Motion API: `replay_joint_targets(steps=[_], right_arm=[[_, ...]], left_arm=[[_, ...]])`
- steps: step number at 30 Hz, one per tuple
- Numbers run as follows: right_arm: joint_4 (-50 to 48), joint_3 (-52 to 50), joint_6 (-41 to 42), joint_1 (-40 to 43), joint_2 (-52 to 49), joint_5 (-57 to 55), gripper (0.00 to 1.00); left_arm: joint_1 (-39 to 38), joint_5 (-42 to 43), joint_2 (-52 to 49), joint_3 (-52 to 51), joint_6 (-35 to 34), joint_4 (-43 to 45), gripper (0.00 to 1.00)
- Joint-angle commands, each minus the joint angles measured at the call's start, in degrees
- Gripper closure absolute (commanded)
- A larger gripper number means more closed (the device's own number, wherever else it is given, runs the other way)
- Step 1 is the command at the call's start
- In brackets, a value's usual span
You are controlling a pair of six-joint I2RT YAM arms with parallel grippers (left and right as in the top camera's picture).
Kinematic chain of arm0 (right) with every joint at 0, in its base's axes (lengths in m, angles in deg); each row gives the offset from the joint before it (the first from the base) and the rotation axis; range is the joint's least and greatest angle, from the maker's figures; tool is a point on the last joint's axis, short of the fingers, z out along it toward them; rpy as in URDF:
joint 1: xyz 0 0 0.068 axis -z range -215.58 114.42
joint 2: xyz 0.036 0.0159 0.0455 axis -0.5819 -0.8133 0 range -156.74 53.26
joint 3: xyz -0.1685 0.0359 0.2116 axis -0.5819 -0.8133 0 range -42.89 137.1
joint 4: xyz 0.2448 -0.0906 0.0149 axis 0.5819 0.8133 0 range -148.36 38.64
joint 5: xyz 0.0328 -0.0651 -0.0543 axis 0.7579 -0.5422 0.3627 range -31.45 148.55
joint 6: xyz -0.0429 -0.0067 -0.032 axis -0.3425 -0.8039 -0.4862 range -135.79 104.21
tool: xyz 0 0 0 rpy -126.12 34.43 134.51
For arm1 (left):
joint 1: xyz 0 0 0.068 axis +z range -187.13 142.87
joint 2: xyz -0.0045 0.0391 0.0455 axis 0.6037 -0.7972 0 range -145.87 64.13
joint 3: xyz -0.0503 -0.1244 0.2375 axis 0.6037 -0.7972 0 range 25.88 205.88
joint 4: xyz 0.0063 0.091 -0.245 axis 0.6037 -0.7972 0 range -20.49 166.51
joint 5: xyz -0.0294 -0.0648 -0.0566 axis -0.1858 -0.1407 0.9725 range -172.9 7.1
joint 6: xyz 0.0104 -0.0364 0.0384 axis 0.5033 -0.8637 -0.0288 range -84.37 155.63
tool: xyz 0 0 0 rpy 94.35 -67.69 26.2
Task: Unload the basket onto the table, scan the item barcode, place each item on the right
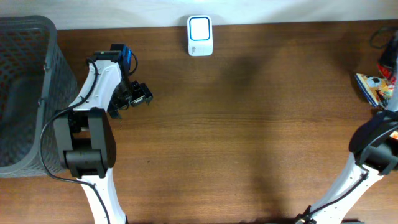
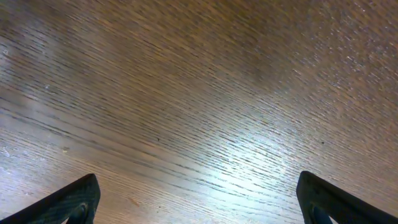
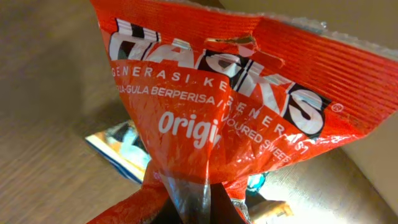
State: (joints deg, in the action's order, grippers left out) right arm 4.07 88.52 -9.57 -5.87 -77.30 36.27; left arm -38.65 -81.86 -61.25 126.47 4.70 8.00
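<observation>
A red "Hacks" sweets bag [image 3: 236, 93] fills the right wrist view, its lower end pinched between the shut jaws of my right gripper [image 3: 194, 202]. From overhead, a bit of this red bag [image 1: 388, 61] shows at the table's right edge, where the right arm [image 1: 376, 140] reaches; the gripper itself is out of that view. I see no barcode on the bag. The white scanner [image 1: 199, 35] lies at the table's far edge, centre. My left gripper [image 1: 135, 94] hovers over bare wood at the left, open and empty, with its fingertips [image 2: 74, 202] wide apart.
A dark mesh basket [image 1: 25, 93] stands at the left end of the table. A blue and yellow packet [image 1: 373, 87] lies at the right edge; the packet [image 3: 118, 149] also shows under the red bag.
</observation>
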Motion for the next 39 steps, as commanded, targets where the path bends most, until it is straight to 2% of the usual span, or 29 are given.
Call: replay_joint_targets(steps=[1,2,4,5,7,8,10,18,22,26,30,32,39], right_arm=[[-0.42,-1.53,0.26,1.99,-1.07,2.29,0.96],[-0.70,-1.99,0.52,2.80,-1.07,2.34,0.96],[-0.94,-3.13,2.14,4.07,-1.07,2.34,0.89],[-1.09,-3.87,2.86,4.63,-1.07,2.36,0.82],[-1.40,-5.44,3.76,5.64,-1.07,2.47,0.51],[-1.60,-5.95,3.72,5.84,-1.07,2.64,0.16],[-0.83,-6.34,3.72,5.92,-1.07,2.60,0.01],[6.29,-6.21,4.33,4.11,1.97,2.60,0.01],[11.85,-6.23,14.75,1.25,8.79,3.52,0.01],[16.35,-6.40,15.30,-2.95,14.71,9.25,0.01],[18.62,-9.29,15.32,-8.20,19.93,9.03,0.01],[18.12,-12.94,15.32,-10.99,23.41,9.01,0.01],[6.14,-39.56,15.30,-20.92,44.19,9.22,0.01]], left_arm=[[0.20,-0.42,-0.31,-0.28,-0.33,-0.07,0.01],[0.20,-0.42,-0.31,-0.28,-0.33,-0.07,0.01],[0.20,-0.42,-0.31,-0.28,-0.33,-0.07,0.01],[0.20,-0.42,-0.31,-0.28,-0.33,-0.07,0.01],[0.20,-0.42,-0.31,-0.28,-0.33,-0.07,0.01],[0.17,-0.42,-0.31,-0.28,-0.33,-0.04,0.01],[0.15,-0.44,-0.31,-0.28,-0.33,-0.07,0.01],[0.20,-0.44,-0.31,-0.28,-0.33,-0.04,0.01],[0.20,-0.42,-0.31,-0.28,-0.33,-0.04,0.01],[0.20,-0.44,-0.31,-0.28,-0.33,-0.04,0.01],[0.20,-0.42,-0.31,-0.28,-0.33,-0.04,0.01],[0.20,-0.42,-0.31,-0.28,-0.33,-0.07,0.01],[0.20,-0.44,-0.31,-0.28,-0.33,-0.07,0.01]])
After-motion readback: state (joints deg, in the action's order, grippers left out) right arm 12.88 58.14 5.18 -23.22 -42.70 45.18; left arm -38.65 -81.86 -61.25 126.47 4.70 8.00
